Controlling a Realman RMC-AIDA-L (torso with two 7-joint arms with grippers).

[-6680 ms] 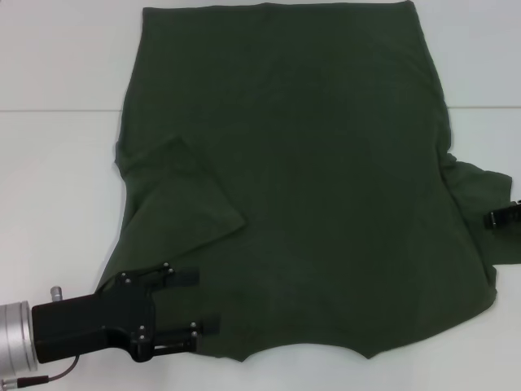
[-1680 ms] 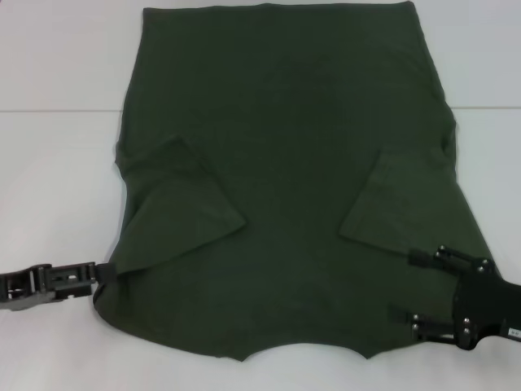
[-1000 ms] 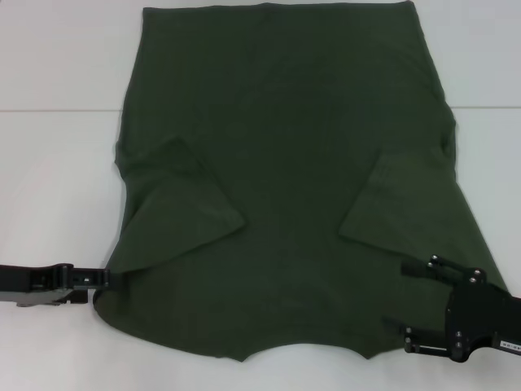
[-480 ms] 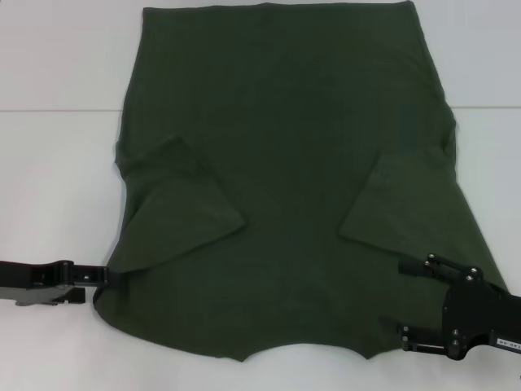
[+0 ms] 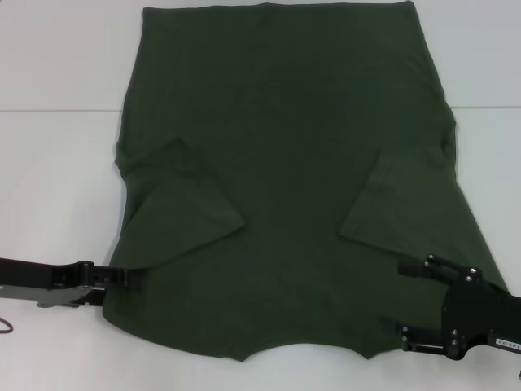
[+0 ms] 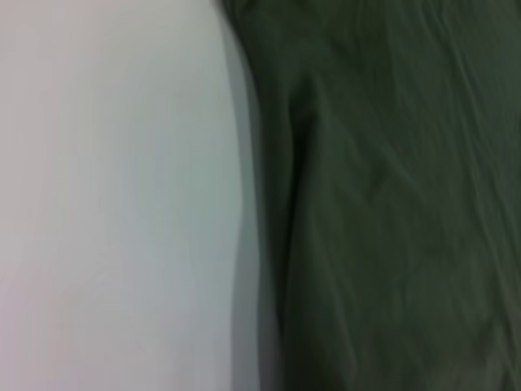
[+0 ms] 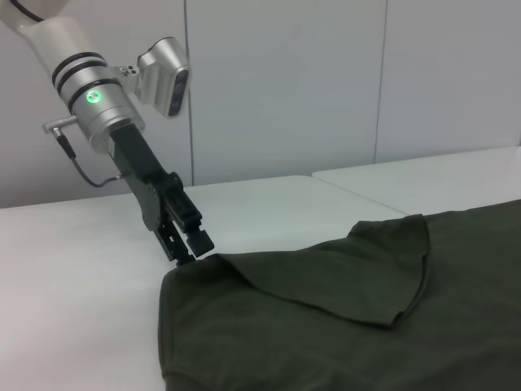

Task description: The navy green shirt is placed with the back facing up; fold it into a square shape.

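I have the white surface [image 5: 57, 163] under everything, with bare room on both sides of the cloth and a thin strip along its near edge. The navy green shirt [image 5: 285, 163] lies flat and spread over the middle of it, plain side up, both short sleeves folded inward onto the body, the curved hem toward me.

My right gripper [image 5: 409, 301] sits over the shirt's near right corner, fingers [image 5: 417, 266] spread wide apart with cloth beneath them. My left gripper [image 5: 122, 277] reaches in low from the left and meets the shirt's near left edge.

From the head I cannot tell how the left fingers stand; the right wrist view shows them apart at the cloth's edge. The left wrist view shows only the shirt's edge against surface.
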